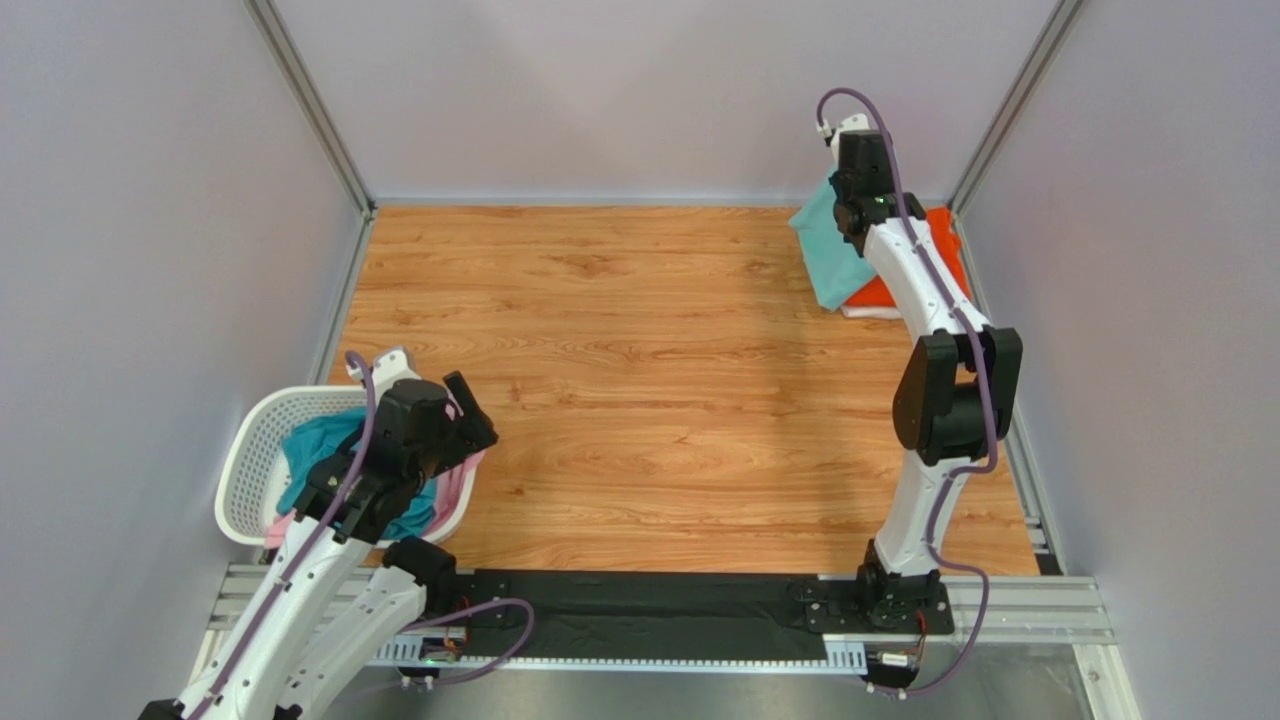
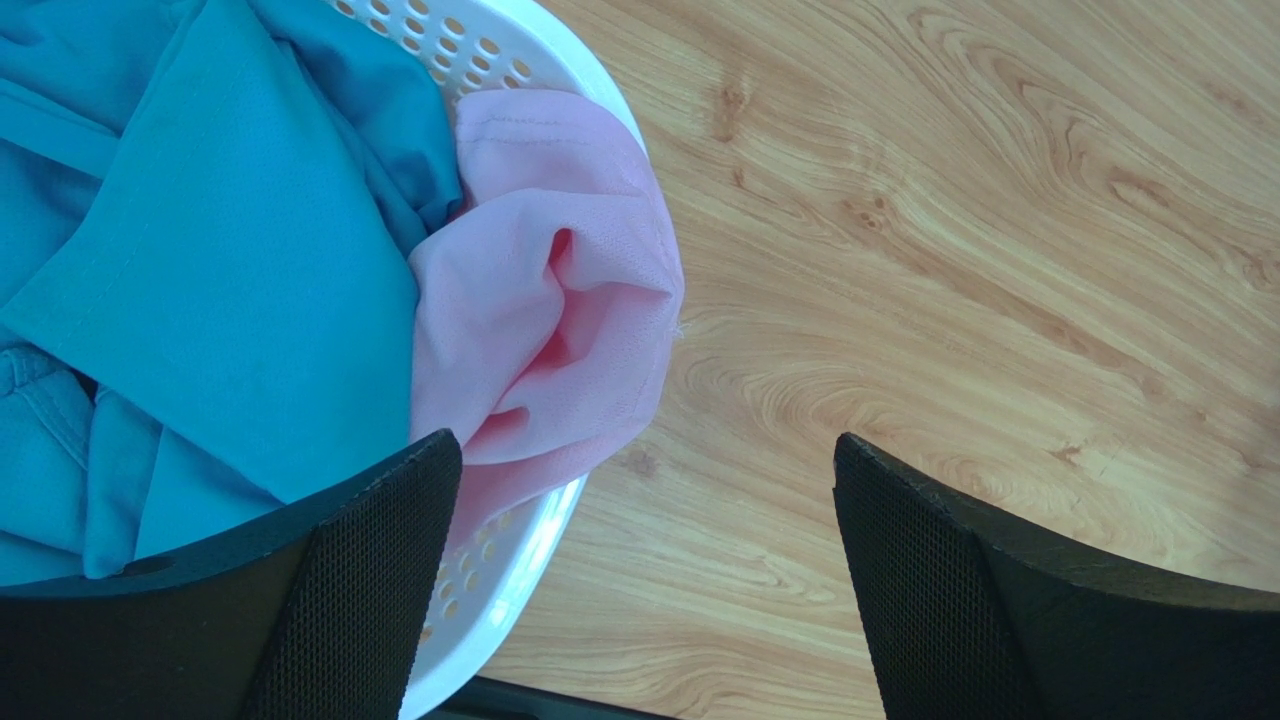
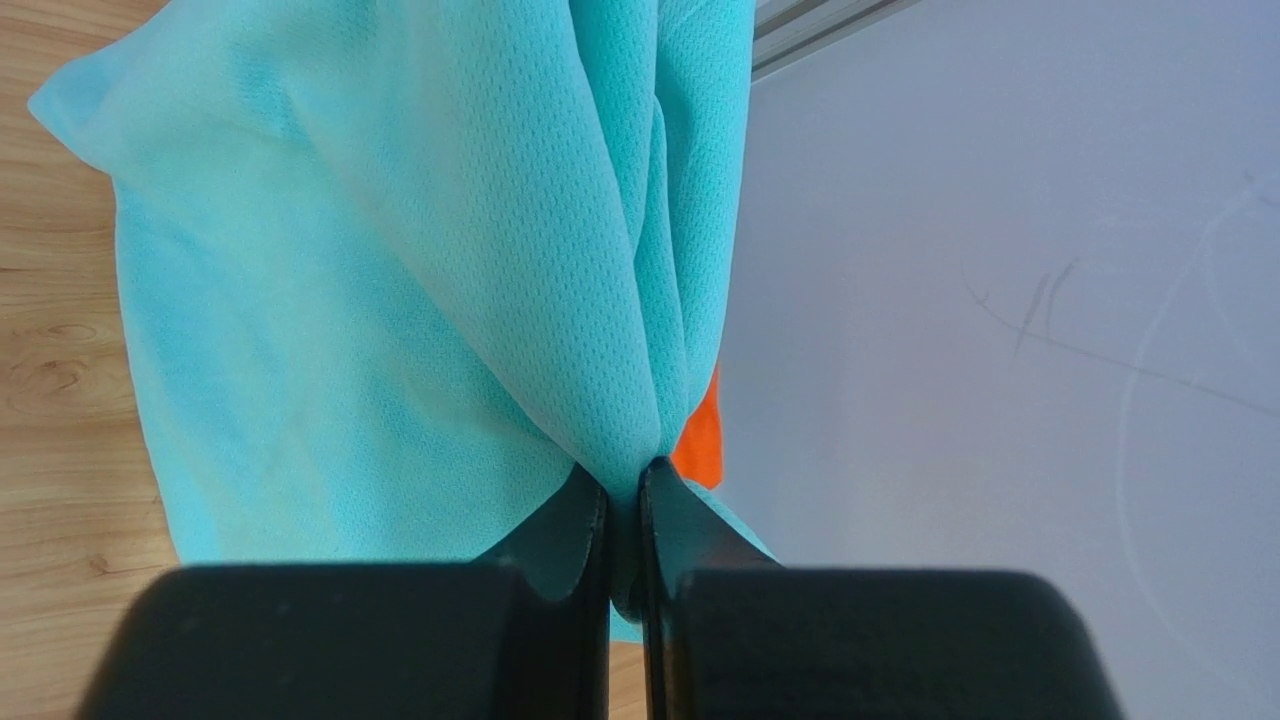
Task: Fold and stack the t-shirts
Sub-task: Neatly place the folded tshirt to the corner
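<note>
Mint-teal mesh-cloth t-shirt [image 3: 376, 270] hangs bunched from the right gripper [image 3: 624, 503], whose two black fingers are pressed together on a gathered fold of it. This happens at the far right corner of the wood-grain worktop [image 1: 646, 375], where the lower part of the shirt spreads down onto the surface. A bright orange cloth t-shirt [image 1: 944, 233] lies flat at that same corner, partly under the mint-teal one and up against the right edge; in the right wrist view only a sliver of orange shows beside the fingers.

At the near left corner stands a white perforated plastic laundry basket [image 1: 248, 465]. Inside it a darker teal-blue t-shirt [image 2: 226, 270] lies crumpled, and a pale pink t-shirt [image 2: 541, 300] drapes over the rim on the side facing the middle of the worktop. The left gripper [image 2: 646, 450] hovers above that rim with its fingers spread wide and nothing between them.
</note>
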### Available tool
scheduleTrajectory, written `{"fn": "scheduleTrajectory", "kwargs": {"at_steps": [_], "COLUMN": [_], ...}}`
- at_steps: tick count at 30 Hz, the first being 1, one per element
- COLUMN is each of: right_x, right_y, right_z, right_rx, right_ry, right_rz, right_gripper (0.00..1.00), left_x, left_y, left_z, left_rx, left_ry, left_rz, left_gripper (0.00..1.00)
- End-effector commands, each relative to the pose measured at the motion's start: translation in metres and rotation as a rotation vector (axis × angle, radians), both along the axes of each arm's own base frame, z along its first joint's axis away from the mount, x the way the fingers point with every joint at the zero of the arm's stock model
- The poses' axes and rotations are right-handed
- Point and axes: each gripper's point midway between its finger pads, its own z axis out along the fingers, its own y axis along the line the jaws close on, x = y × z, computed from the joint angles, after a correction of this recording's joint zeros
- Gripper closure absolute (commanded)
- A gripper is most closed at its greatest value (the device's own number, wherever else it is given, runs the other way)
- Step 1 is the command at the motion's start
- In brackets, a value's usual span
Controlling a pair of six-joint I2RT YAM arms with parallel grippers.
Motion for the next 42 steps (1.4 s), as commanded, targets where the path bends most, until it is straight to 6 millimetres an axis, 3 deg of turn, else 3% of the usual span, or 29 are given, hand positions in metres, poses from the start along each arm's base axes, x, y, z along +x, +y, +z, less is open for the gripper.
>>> {"fn": "scheduleTrajectory", "kwargs": {"at_steps": [1, 6, 12, 14, 15, 18, 28, 35, 38, 39, 40, 41, 42], "right_x": [-0.007, -0.011, -0.015, -0.013, -0.014, -0.010, 0.006, 0.009, 0.008, 0.005, 0.006, 0.004, 0.001], "right_y": [-0.004, -0.014, -0.033, -0.034, -0.052, -0.065, -0.094, -0.122, -0.136, -0.142, -0.146, -0.151, -0.153], "right_z": [0.058, 0.073, 0.065, 0.053, 0.049, 0.025, -0.051, -0.086, -0.100, -0.109, -0.107, -0.108, -0.111], "right_rx": [0.016, 0.039, 0.111, 0.143, 0.153, 0.203, 0.396, 0.472, 0.509, 0.510, 0.527, 0.537, 0.541], "right_ry": [-0.103, -0.127, -0.122, -0.110, -0.109, -0.083, -0.005, 0.000, -0.003, 0.020, -0.001, -0.007, 0.006], "right_rz": [-0.009, -0.041, -0.083, -0.089, -0.124, -0.164, -0.232, -0.337, -0.405, -0.425, -0.456, -0.483, -0.499], "right_gripper": [1.00, 1.00, 1.00, 1.00, 1.00, 1.00, 1.00, 0.97, 0.84, 0.71, 0.66, 0.51, 0.45], "left_x": [0.001, 0.002, 0.002, 0.002, 0.002, 0.003, 0.003, 0.003, 0.003, 0.003, 0.003, 0.003, 0.004], "left_y": [0.002, 0.002, 0.002, 0.002, 0.002, 0.002, 0.004, 0.005, 0.005, 0.005, 0.005, 0.004, 0.004], "left_z": [0.003, 0.002, 0.001, 0.001, 0.001, 0.000, -0.002, -0.003, -0.003, -0.002, -0.003, -0.002, -0.001], "left_rx": [0.001, 0.001, 0.003, 0.002, 0.002, 0.006, 0.017, 0.022, 0.025, 0.025, 0.027, 0.024, 0.022], "left_ry": [-0.007, -0.006, -0.002, -0.003, -0.002, 0.001, 0.014, 0.022, 0.025, 0.026, 0.029, 0.029, 0.026], "left_rz": [0.018, 0.020, 0.020, 0.020, 0.021, 0.024, 0.032, 0.037, 0.038, 0.036, 0.035, 0.032, 0.032], "left_gripper": [0.00, 0.00, 0.00, 0.00, 0.00, 0.00, 0.00, 0.00, 0.00, 0.00, 0.00, 0.00, 0.00]}}
